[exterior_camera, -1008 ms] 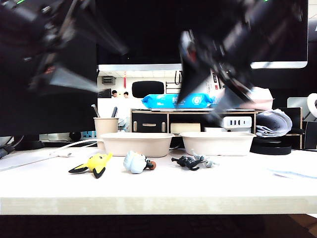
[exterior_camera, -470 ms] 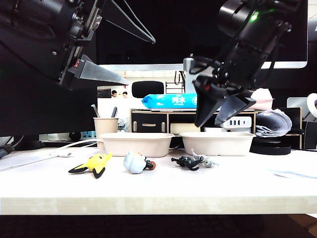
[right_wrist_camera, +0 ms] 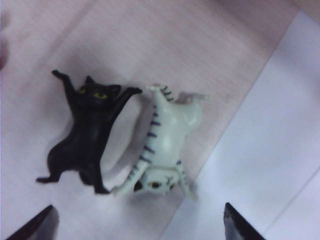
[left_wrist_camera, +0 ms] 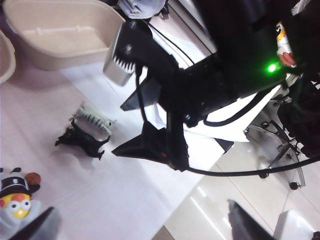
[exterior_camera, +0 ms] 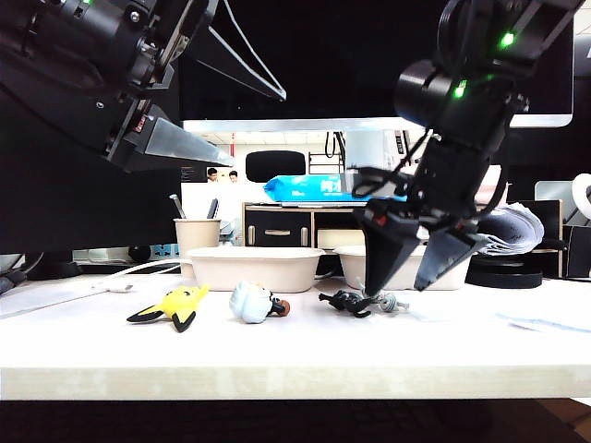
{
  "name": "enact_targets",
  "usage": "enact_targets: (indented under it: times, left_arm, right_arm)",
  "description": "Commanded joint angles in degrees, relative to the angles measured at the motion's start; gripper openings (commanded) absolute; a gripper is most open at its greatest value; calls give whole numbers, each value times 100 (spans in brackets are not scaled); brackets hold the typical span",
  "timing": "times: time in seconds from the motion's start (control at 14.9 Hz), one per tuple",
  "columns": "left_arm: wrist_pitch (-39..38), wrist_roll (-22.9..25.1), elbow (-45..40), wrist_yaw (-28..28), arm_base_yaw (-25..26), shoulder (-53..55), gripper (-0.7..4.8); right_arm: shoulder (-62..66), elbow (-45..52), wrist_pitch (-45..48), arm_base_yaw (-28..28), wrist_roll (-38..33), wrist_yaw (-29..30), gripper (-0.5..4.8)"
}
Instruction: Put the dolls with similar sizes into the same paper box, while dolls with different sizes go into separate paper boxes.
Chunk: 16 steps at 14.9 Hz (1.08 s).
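Black cat doll (right_wrist_camera: 87,132), beneath open right gripper (exterior_camera: 411,266)

Table (exterior_camera: 277,355): pale whitish wood grain. Both paper boxes off-white: left one (exterior_camera: 257,268), right one (exterior_camera: 355,263). Left doll (exterior_camera: 175,305) yellow with black tips. Middle doll (exterior_camera: 254,301) pale blue-white, brown-orange end, yellow face with red spot. Black cat doll (right_wrist_camera: 85,132) solid black, yellow-green eyes. White cat doll (right_wrist_camera: 165,137) white with dark stripes. Both grippers black: left gripper (exterior_camera: 217,115), right gripper (exterior_camera: 411,263). Far cup (exterior_camera: 197,235) beige.
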<state>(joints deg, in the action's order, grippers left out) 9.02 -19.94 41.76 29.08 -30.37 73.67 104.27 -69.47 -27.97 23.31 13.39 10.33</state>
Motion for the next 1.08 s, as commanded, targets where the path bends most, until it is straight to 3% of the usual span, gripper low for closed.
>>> enact_targets:
  times: [0.07,0.2,0.4,0.67,0.74,0.87,1.08]
  left_arm:
    - [24,48,42,4,4,-20,479]
    - [-35,48,42,4,4,-20,479]
    - [-81,48,42,4,4,-20,479]
    - [-179,48,42,7,7,-22,479]
    - [-210,50,42,2,7,-22,479]
    - [-286,157,42,-85,7,-22,479]
    - [-319,201,42,-190,9,-22,479]
  right_arm:
    - [98,-13,540,4,17,24,418]
    - [177,-15,918,4,13,28,417]
    - [358,-13,953,7,13,13,268]
    - [651,-13,979,4,9,-33,266]
    - [706,-13,977,4,9,-35,228]
    - [726,-13,898,4,9,26,-9]
    - [621,-20,778,4,-33,24,-1]
